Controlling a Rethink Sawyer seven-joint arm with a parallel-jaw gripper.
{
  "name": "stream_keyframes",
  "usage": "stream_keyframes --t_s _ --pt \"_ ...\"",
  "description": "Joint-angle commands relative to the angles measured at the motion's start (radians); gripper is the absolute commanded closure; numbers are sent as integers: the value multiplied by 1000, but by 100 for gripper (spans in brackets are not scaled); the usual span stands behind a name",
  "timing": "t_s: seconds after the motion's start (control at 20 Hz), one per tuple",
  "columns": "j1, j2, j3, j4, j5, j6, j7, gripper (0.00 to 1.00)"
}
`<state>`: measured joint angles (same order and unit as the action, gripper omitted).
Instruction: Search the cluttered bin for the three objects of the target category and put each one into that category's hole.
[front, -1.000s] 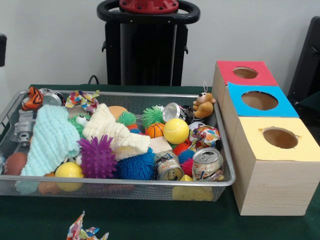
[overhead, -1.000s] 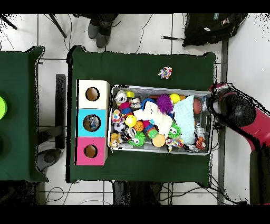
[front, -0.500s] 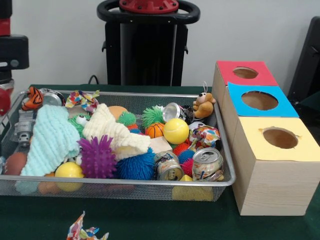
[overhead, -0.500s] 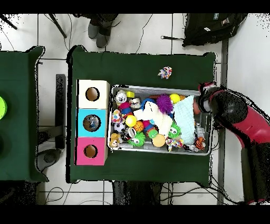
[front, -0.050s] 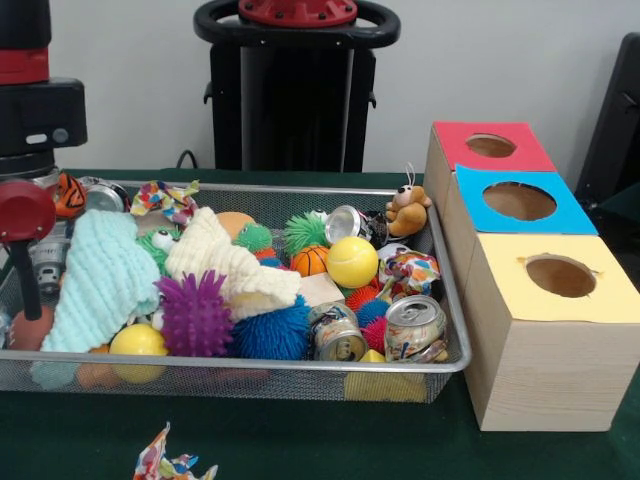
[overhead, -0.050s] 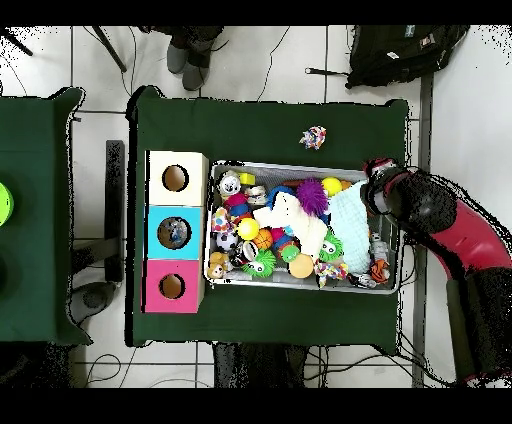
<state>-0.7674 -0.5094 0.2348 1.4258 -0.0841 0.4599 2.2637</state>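
Note:
A wire mesh bin holds a heap of toys. Crushed cans lie at the front right, beside it and further back. Among them are a yellow ball, a small basketball, a purple spiky ball, a mint towel and a cream towel. My gripper hangs over the bin's left end, just above a brown ball. Overhead, the gripper is over the bin's right end. Three boxes have holes: red, blue, yellow.
A plush bear leans on the bin's far right corner and a tiger toy lies at the far left. A crumpled colourful wrapper lies on the green cloth outside the bin. Overhead, a person's shoes and a black bag are beyond the table.
The arm has swung in from the side and come down over the bin's end with the brown ball. Nothing in the bin has moved.

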Motion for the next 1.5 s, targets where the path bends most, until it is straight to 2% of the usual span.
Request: stream_keyframes --t_s 0.05,0.7,1.05,1.5 --pt "4 81 65 41 -38 52 -69 0" --pt "-8 95 35 11 -83 39 -65 0" --pt "-11 138 13 -21 -104 12 -56 0" --pt "13 88 -81 -76 -164 27 -52 0"
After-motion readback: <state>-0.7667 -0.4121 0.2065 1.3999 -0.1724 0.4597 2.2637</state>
